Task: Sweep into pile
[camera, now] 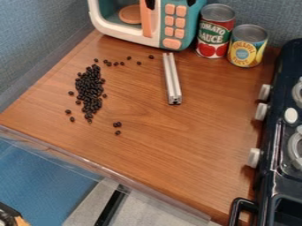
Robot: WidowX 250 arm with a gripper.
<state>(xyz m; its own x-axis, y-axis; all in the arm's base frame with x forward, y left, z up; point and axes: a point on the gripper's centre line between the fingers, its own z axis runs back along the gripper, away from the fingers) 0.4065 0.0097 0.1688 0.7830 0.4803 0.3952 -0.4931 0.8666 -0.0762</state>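
Note:
Small black beans lie on the brown wooden surface at the left, most of them in a long, dense heap. Several single beans are scattered above the heap and to its right, with a few more at its left and lower edges. Three beans sit apart below it. A silver metal bar lies flat to the right of the beans, with its dark end toward the camera.
At the back stands a toy microwave with orange buttons. Beside it are a tomato sauce can and a pineapple can. A dark toy stove with knobs borders the right side. A clear raised edge runs along the front.

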